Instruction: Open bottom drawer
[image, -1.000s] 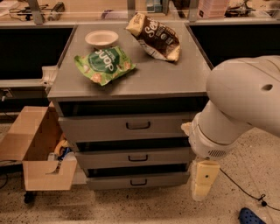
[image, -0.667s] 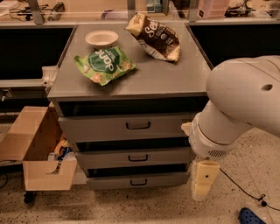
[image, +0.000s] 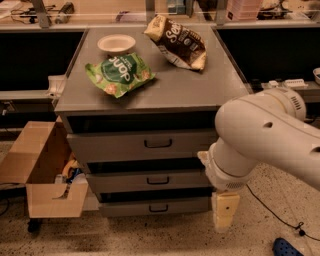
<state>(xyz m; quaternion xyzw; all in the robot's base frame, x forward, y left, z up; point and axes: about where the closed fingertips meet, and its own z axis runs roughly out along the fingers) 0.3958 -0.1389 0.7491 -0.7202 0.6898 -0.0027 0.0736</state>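
The grey metal cabinet (image: 150, 95) has three drawers, all shut. The bottom drawer (image: 125, 207) is the lowest and shallowest front, just above the floor, with a small dark loop handle (image: 158, 208). My white arm (image: 265, 135) comes in from the right. My gripper (image: 224, 216) hangs down beside the cabinet's lower right corner, level with the bottom drawer and to the right of its handle. It does not touch the handle.
On the cabinet top lie a green snack bag (image: 119, 73), a brown chip bag (image: 177, 42) and a white bowl (image: 116, 43). An open cardboard box (image: 42, 170) stands on the floor to the left. A cable (image: 272, 212) and a blue object (image: 287, 247) lie on the floor to the right.
My arm and gripper have shifted a little to the left and down, closer to the cabinet's lower right corner. The drawers have not moved.
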